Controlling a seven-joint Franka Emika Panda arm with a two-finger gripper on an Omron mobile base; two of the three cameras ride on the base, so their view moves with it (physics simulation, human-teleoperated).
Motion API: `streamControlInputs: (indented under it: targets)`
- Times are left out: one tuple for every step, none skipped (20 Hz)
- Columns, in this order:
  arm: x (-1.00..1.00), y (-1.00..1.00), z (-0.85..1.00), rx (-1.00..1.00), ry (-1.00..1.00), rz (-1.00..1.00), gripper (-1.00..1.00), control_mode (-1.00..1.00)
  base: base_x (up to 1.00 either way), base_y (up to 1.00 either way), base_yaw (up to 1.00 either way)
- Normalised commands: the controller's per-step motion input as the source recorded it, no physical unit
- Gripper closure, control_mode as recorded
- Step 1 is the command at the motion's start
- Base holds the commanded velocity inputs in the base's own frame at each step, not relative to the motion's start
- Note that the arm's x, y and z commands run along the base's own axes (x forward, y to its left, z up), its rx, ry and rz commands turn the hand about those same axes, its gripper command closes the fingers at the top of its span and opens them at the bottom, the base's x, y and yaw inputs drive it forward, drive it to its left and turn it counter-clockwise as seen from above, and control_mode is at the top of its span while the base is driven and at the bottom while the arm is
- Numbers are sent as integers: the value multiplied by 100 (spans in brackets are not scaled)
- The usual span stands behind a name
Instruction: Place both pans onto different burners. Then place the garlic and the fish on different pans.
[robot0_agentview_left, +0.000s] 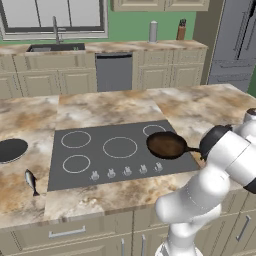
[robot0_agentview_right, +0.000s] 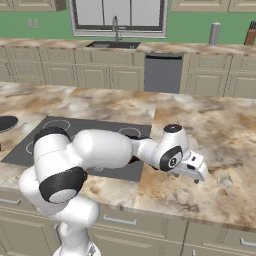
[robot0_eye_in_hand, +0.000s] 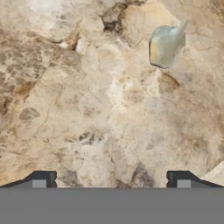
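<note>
Marbled brown countertop (robot0_agentview_left: 125, 107) runs around a dark glass cooktop (robot0_agentview_left: 100, 160), with cabinets and a sink along the far wall. One pan, the brown pan (robot0_agentview_left: 166, 145), already sits on the cooktop's right side, apparently over a burner ring; the black pan (robot0_agentview_left: 11, 150) rests on the counter well to the left, with the fish (robot0_agentview_left: 31, 181) just in front of it. The garlic (robot0_eye_in_hand: 165, 45), a pale bulb, lies alone on the counter to the right of the cooktop, near the gripper (robot0_agentview_right: 199, 175). The likeliest slip, I judge, is at this bulb: it is small and rounded, so fingers closing off-centre could squirt it sideways or roll it toward the counter edge. Carrying it to the brown pan also risks clipping that pan's handle. The arm reaches out low and far to its right, elbow bent, hand angled down over the stone. Its jaws stand wide apart and hold nothing; the garlic sits ahead of the fingertips (robot0_eye_in_hand: 41, 179), untouched.
</note>
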Motion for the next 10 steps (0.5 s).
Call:
streamControlInputs:
  targets:
    - [0,-48,0,0,0,-7,-100,-100,0,0,0]
    - [0,-49,0,0,0,-4,-100,-100,0,0,0]
    - [0,-53,0,0,0,-2,-100,-100,0,0,0]
    - [0,-50,0,0,0,-1,-100,-100,0,0,0]
    - [0,-43,0,0,0,-2,-100,-100,0,0,0]
    - [1,-39,0,0,0,-2,-100,-100,0,0,0]
    - [0,-38,0,0,0,-1,-100,-100,0,0,0]
    - [1,-35,0,0,0,0,-100,-100,0,0,0]
    - [0,-36,0,1,0,0,-100,-100,0,0,0]
    - [11,-25,0,1,0,0,-100,-100,0,0,0]
